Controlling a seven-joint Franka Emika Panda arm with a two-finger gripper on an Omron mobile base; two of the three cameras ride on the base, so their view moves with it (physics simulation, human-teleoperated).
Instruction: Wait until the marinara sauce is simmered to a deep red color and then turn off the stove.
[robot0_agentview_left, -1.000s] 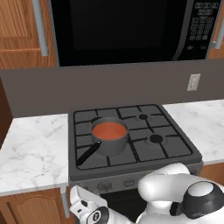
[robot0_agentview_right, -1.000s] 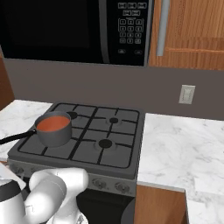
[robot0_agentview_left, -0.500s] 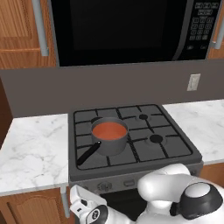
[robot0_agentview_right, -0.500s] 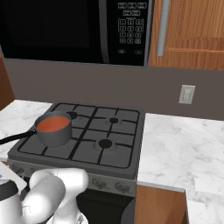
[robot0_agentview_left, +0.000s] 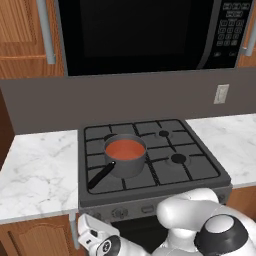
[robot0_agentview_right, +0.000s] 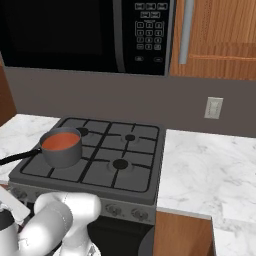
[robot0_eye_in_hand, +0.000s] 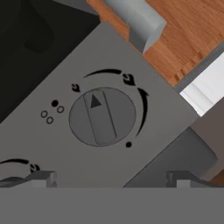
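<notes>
The marinara sauce (robot0_agentview_left: 124, 149) is a flat orange-red disc in a small dark saucepan (robot0_agentview_right: 61, 148) on the front left burner of the stove (robot0_agentview_left: 197, 172). The pan's long handle (robot0_agentview_left: 101, 176) points to the front left. My gripper (robot0_eye_in_hand: 111, 178) is low in front of the stove's front panel, and its hand (robot0_agentview_left: 94, 236) shows white below the panel's left end. It is open, its fingertips (robot0_eye_in_hand: 41, 177) set wide apart, facing a round grey knob (robot0_eye_in_hand: 103, 117) a short way ahead. Nothing is between the jaws.
A black microwave (robot0_agentview_left: 135, 35) hangs above the stove. White marble counters lie to the left (robot0_agentview_left: 35, 170) and right (robot0_agentview_right: 210, 170). Wood cabinets flank the microwave, and an outlet (robot0_agentview_left: 220, 94) is on the wall. A second knob (robot0_eye_in_hand: 13, 168) and a cabinet handle (robot0_eye_in_hand: 135, 19) edge the hand view.
</notes>
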